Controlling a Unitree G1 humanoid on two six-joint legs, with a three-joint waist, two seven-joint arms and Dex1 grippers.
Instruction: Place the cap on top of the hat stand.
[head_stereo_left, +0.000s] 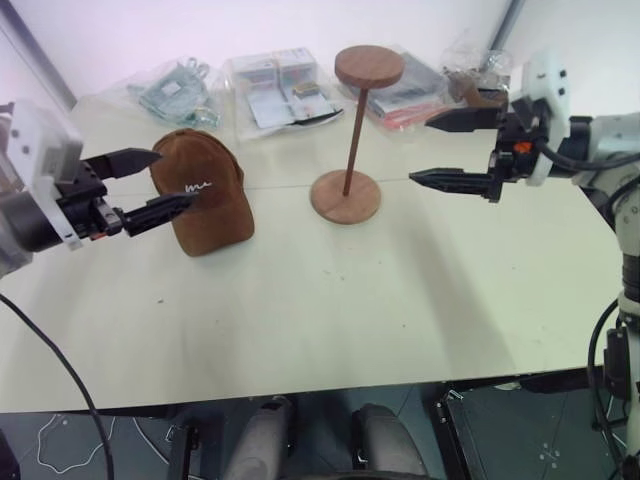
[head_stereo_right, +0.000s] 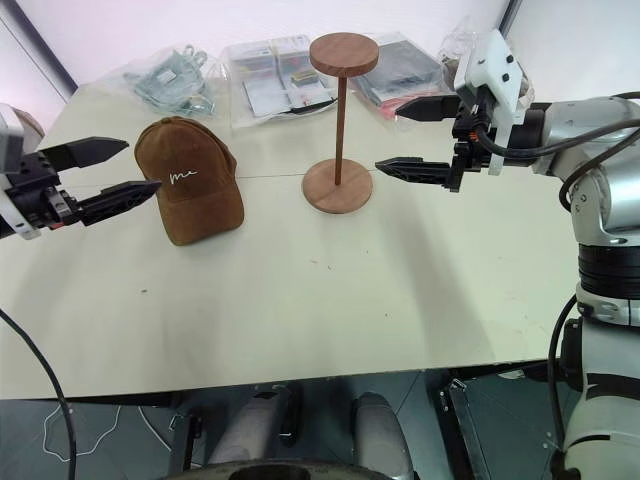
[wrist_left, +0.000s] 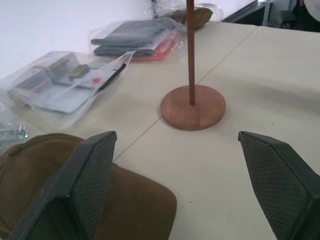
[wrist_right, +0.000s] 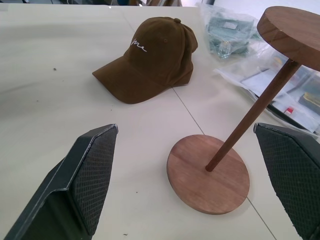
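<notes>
Brown suede is lying within reach: the cap (head_stereo_left: 200, 190) is sitting on the table (head_stereo_left: 300, 300), brim toward the robot, to the left of the stand (head_stereo_left: 350, 140) and clear of it. The left gripper (head_stereo_left: 150, 185) is hovering at the cap's left side with its jaws spread wide, one finger above the other, the lower one crossing in front of the crown near the white lettering; whether it is touching the fabric I cannot tell, and nothing is being held. The right gripper (head_stereo_right: 415, 140) is hanging in the air just right of the stand, jaws also standing wide and gripping nothing.

Judging from this, the step in hand is the pickup. To do it well, the left gripper should be pushing in so that one finger goes over the crown and the other under the edge, pinching firm fabric rather than the soft top, which would likely crumple. A bite near the brim's root should be giving better control for lifting. The right gripper is well placed to steady the stand's rod, since the thin rod and small base look easy to tip. Bags (head_stereo_left: 280, 85) are lying behind, out of the path.
</notes>
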